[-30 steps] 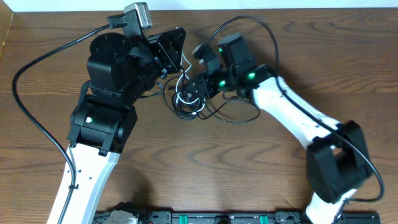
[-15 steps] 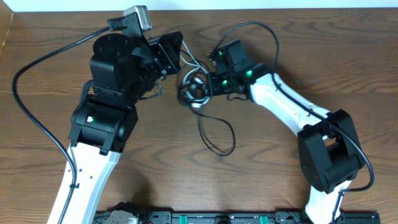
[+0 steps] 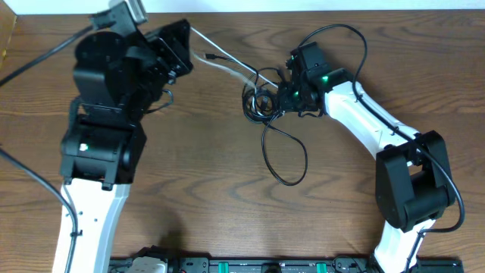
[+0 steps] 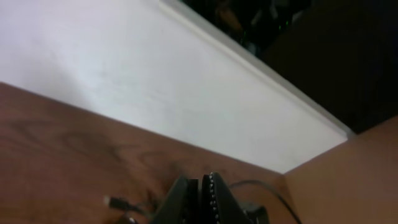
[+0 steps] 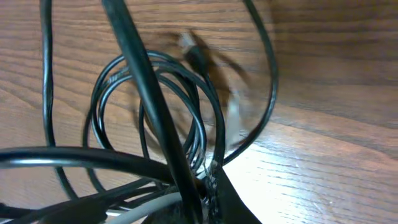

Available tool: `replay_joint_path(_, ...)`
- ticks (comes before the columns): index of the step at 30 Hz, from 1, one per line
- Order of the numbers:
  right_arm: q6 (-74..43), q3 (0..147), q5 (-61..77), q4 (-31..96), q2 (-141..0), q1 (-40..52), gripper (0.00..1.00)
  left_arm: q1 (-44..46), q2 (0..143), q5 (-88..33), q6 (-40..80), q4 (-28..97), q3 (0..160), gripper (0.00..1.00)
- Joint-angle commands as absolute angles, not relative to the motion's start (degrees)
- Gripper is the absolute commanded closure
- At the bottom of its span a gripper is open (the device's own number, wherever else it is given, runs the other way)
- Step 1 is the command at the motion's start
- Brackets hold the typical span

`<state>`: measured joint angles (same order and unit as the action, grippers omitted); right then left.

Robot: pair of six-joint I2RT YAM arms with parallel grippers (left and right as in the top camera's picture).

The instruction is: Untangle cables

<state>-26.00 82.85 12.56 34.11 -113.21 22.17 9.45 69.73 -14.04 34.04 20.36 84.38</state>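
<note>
Upper centre: L claw [image 4: 200, 194] closed on thin white flexible cord [image 3: 233, 70], stretched straight. R claw [image 5: 208, 198] clamps tangled thin black cords [image 5: 155, 124] on brown wooden desk [image 3: 189, 167].

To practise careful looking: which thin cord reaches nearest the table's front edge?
The thin black cord forming the large open loop; the other black cord is tightly coiled, and the white cord runs toward the left arm.

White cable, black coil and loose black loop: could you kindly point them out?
white cable [image 3: 227, 67]: overhead, middle stretch
black coil [image 5: 208, 124]: right wrist, right side
loose black loop [image 3: 288, 183]: overhead, bottom bend
</note>
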Motion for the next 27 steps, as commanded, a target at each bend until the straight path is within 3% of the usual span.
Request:
replay_joint_path(1, -27.42, 79.46, 6.74, 35.55, -114.48, 19.11, 0.94, 6.96, 65.47, -10.87, 32.62, 17.56, 90.87, 0.92)
replay_joint_path(8, -27.38, 77.21, 6.76, 34.98, -114.48, 17.37, 0.9, 6.48, 63.81, -10.9, 31.99, 17.54, 92.42, 0.93)
replay_joint_path(14, -23.42, 76.97, 8.67, 34.68, -114.45, 17.23, 0.68, 6.5, 63.55, -11.31, 31.29, 24.69, 92.44, 0.92)
replay_joint_path(22, -19.81, 78.74, 9.89, 37.89, -111.04, 16.8, 0.69, 6.5, 69.3, -11.31, 27.0, 41.32, 92.38, 0.93)
replay_joint_path(27, -14.68, 79.66, 13.06, 38.57, -104.07, 16.84, 0.42, 6.55, 73.38, -11.31, 22.0, 46.92, 92.38, 0.93)
